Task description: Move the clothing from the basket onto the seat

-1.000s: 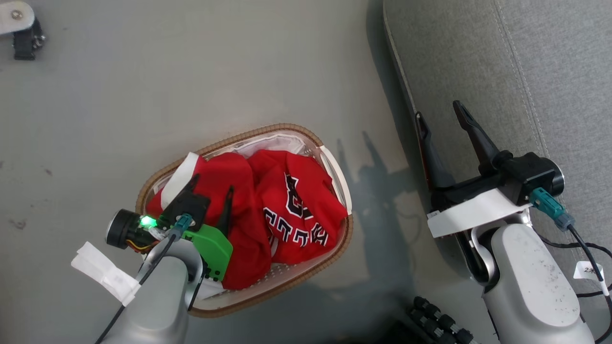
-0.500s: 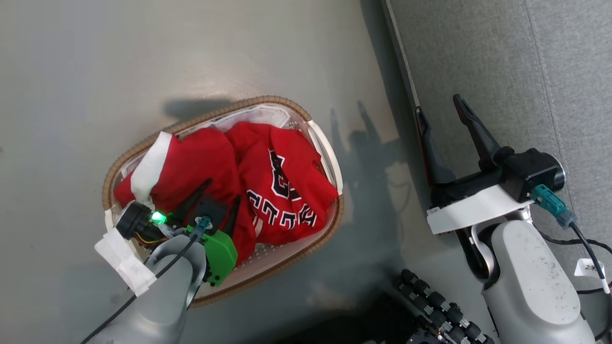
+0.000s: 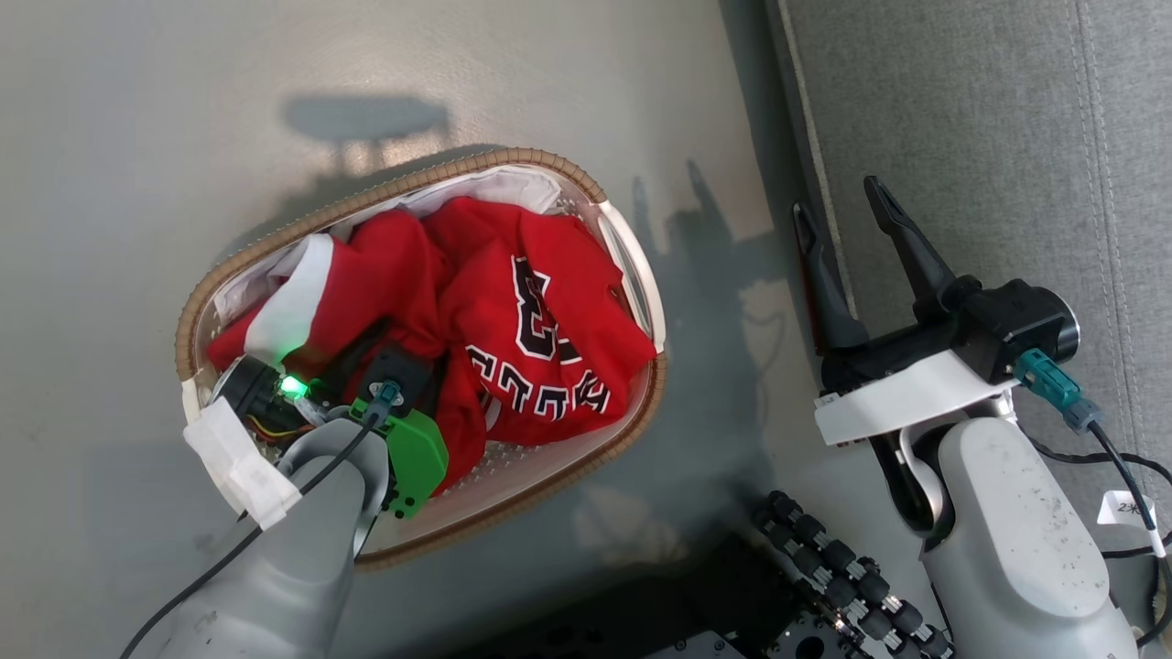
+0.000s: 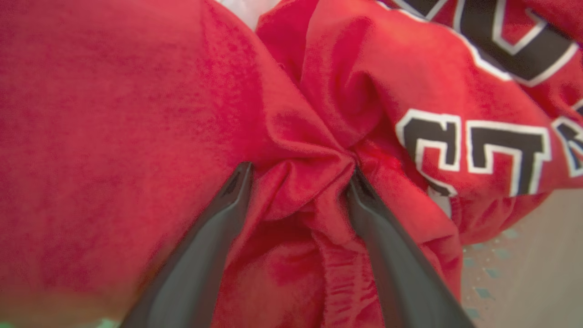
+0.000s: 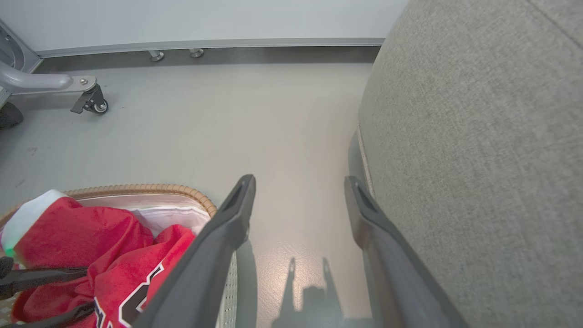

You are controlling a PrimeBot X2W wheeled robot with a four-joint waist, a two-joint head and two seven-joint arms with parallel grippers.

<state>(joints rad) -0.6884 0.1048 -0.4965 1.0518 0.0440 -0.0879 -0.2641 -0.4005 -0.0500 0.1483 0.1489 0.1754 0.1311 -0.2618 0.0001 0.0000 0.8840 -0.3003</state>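
My left claw (image 4: 299,175) is spread open and sunk into the red clothes (image 3: 540,302) in the basket (image 3: 549,160). There's a fold bunched between the fingers (image 4: 214,237), so it's ready to pinch. Right claw (image 3: 835,197) hangs open by the sofa (image 3: 961,137), keeping clear I guess.

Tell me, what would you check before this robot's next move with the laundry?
1. Fold of red clothing between the fingers of the left gripper: ok.
2. Jaws shut on that fold: not ok, they stand apart.
3. Only one garment in the fold: cannot tell.
4. The right gripper is empty and open: ok.
5. The grey sofa is right beside the basket: ok.
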